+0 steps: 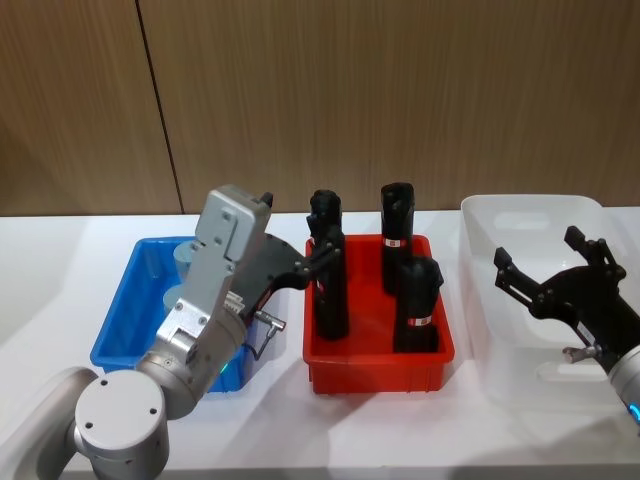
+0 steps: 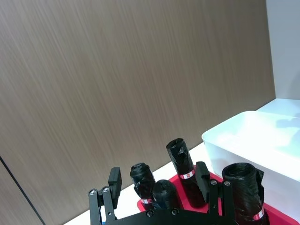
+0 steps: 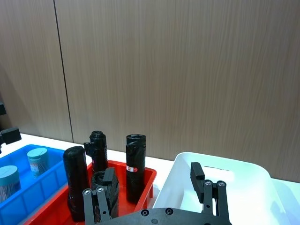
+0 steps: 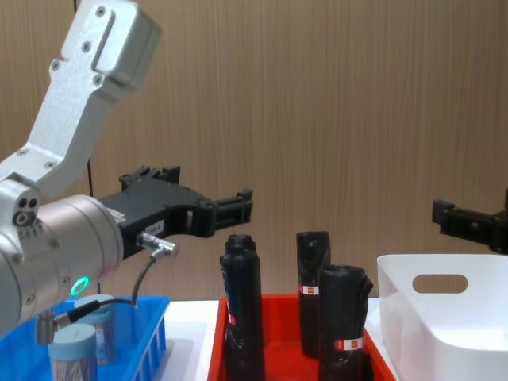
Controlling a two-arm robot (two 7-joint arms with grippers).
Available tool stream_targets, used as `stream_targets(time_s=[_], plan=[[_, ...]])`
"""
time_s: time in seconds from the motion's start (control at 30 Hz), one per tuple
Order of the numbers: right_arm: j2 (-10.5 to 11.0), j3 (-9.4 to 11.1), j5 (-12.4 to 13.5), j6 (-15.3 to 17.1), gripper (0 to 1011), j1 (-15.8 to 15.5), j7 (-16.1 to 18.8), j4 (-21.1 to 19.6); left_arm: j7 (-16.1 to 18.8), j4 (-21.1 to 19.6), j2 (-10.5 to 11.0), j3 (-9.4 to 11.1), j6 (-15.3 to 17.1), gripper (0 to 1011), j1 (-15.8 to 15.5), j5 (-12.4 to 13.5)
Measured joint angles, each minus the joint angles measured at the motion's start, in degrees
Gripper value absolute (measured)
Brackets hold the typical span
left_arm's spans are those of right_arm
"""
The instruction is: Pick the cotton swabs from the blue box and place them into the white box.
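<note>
Two cotton swabs jars (image 3: pixel 37 160) (image 3: pixel 7 181) with pale blue lids stand in the blue box (image 3: pixel 44 186); the chest view shows the jars (image 4: pixel 71 354) low in the blue box (image 4: pixel 127 337). My left gripper (image 1: pixel 322 255) hangs open and empty above the blue box's (image 1: pixel 120 310) right side, reaching toward the red crate; its fingers (image 2: pixel 115 180) stand wide apart. Over the white box (image 1: pixel 520 330), my right gripper (image 1: pixel 535 248) is open and holds nothing. The white box (image 3: pixel 225 171) lies below its fingers (image 3: pixel 197 175).
A red crate (image 1: pixel 375 365) with several tall black rolls (image 1: pixel 415 305) stands between the blue and white boxes. A wood-panelled wall runs behind the white table. Bare tabletop (image 1: pixel 380 430) lies in front of the boxes.
</note>
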Motion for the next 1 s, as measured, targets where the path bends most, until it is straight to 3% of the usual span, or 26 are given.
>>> stream_targets(time_s=[0.47,1.0], plan=[[0.0,0.0,0.0,0.0,1002,0.0,0.0,0.0,1.3,-0.1,1.0,-1.3,1.8,1003,1.4,-5.1],[0.0,0.0,0.0,0.0,1002,0.0,0.0,0.0,9.7,-0.5,1.7,-3.6,9.1,1003,2.8,-11.9]])
